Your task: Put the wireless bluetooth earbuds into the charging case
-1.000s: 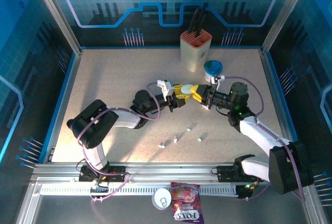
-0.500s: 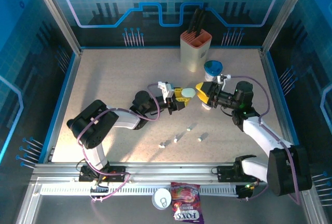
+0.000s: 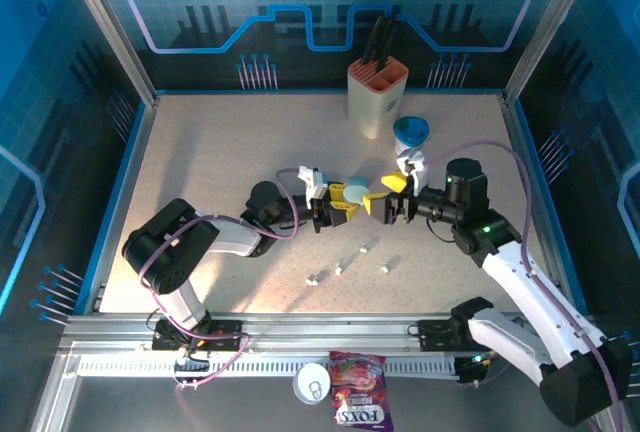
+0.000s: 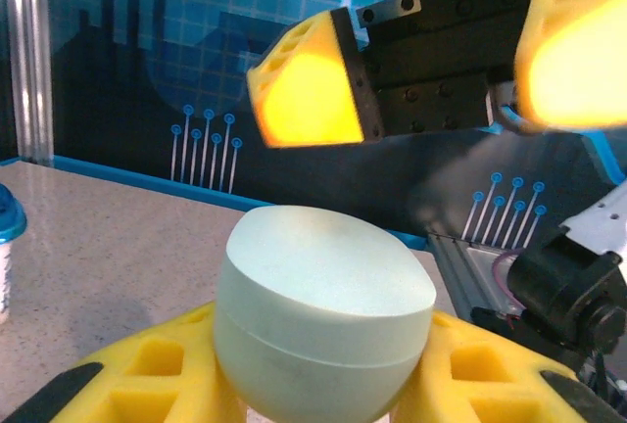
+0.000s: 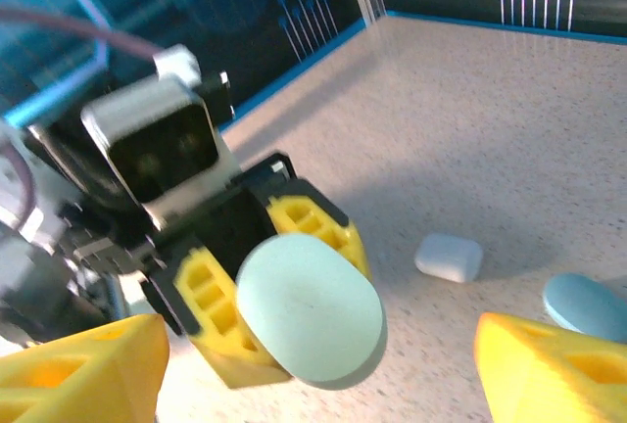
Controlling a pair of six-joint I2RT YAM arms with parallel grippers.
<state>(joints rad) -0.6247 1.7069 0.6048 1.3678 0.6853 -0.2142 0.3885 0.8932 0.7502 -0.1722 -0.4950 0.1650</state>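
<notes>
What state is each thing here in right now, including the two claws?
left claw: shut on the pale case
pale case: lid closed, gripped
right claw: open, empty
earbuds: loose on the table
knife block: upright

Four tiny earbuds (image 3: 338, 269), apparently white, lie scattered apart.

Underside of the pale case (image 4: 323, 266) hidden between the fingers (image 4: 137, 374) of the left gripper (image 4: 318, 330) and cut off at 6 o'clock, one right gripper (image 4: 441, 61) finger (image 4: 578, 41) cropped at 2 o'clock, earbuds (image 3: 339, 269) too small for colour to be told, left arm (image 5: 49, 237) blurred at 9 o'clock
</notes>
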